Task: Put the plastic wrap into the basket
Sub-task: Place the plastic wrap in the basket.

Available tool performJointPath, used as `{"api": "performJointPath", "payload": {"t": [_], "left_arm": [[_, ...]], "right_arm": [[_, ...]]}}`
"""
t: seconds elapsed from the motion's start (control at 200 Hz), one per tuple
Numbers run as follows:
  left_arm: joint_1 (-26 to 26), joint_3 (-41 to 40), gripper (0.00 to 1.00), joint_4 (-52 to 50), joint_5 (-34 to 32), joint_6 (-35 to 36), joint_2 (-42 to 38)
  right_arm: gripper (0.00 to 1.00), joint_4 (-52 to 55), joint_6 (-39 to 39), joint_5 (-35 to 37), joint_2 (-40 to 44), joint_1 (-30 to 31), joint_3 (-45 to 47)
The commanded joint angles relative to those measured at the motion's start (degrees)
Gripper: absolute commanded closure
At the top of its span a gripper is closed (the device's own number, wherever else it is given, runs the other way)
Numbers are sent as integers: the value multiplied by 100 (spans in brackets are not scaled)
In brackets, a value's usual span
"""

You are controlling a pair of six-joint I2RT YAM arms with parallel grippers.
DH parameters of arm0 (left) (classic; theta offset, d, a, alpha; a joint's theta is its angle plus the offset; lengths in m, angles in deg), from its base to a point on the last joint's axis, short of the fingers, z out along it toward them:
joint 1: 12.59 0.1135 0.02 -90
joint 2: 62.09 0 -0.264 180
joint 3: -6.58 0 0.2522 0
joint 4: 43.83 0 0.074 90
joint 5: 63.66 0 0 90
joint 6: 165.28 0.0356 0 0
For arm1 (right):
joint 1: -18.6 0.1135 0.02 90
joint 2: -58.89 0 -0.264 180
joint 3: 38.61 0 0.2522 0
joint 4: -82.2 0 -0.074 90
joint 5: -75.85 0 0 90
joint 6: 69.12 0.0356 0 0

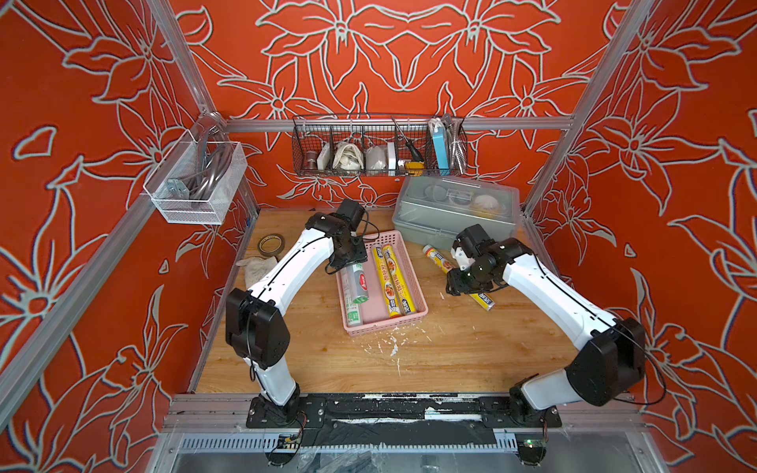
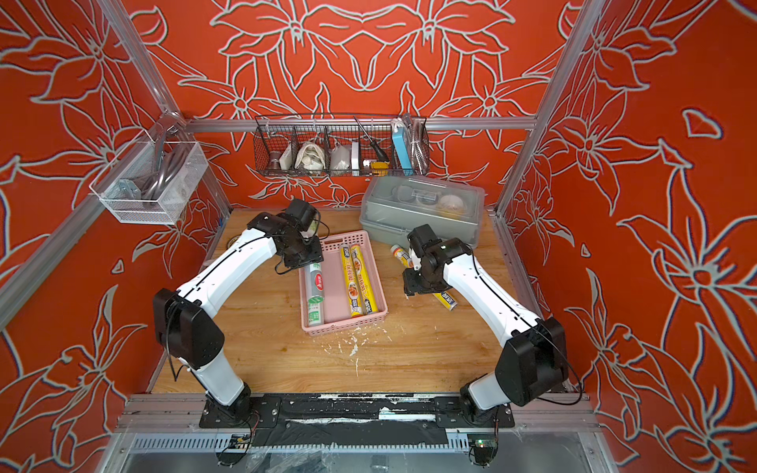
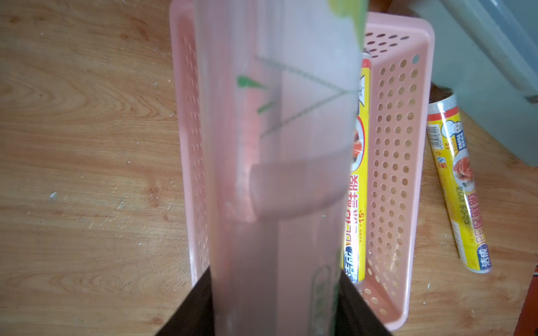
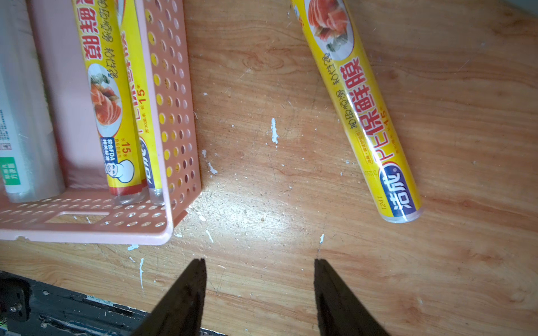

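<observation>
The wooden tabletop (image 1: 450,352) is lying flat and grainy, flecked with white paint chips, and on it a translucent grey lidded storage box (image 1: 454,209) is sitting at about 1 o'clock from the pink basket (image 1: 405,317). That basket, a shallow rectangle of smooth plastic with perforated walls and a slot handle, is resting near the middle of the table and holding three slim cylinders: two glossy yellow plastic wrap rolls (image 1: 393,282) lying side by side along its 3 o'clock wall, and one white-silver plastic wrap roll lying along its 9 o'clock wall. In the left wrist view the left gripper (image 3: 276,314) is clenching another white-silver roll, which is filling the frame as a frosted tube with green print, a detail both top views are showing below the wrist. A third yellow plastic wrap roll (image 4: 358,110) is lying outside on the bare wood at 3 o'clock of the basket, well apart from it. The right wrist view is showing the right gripper (image 4: 259,279) standing released, its dark fingers (image 4: 186,296) parted over bare wood near that roll, touching nothing. A brown tape ring (image 1: 271,244) is lying at 10 o'clock.
</observation>
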Motion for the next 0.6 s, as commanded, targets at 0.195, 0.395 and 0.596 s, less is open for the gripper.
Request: {"api": "performJointPath", "payload": {"t": [0.195,0.395,0.596], "left_arm": [[-129,139,69,135,83,-133,741],[-200,-53,69,351,12,-240,965],[-239,-121,70,425,5,-261,1176]], "right_arm": [[41,25,-7,-84,128,-47,106],[41,26,-26,-74,128,-62,129],[41,21,-18,-77,128,-66,140]]}}
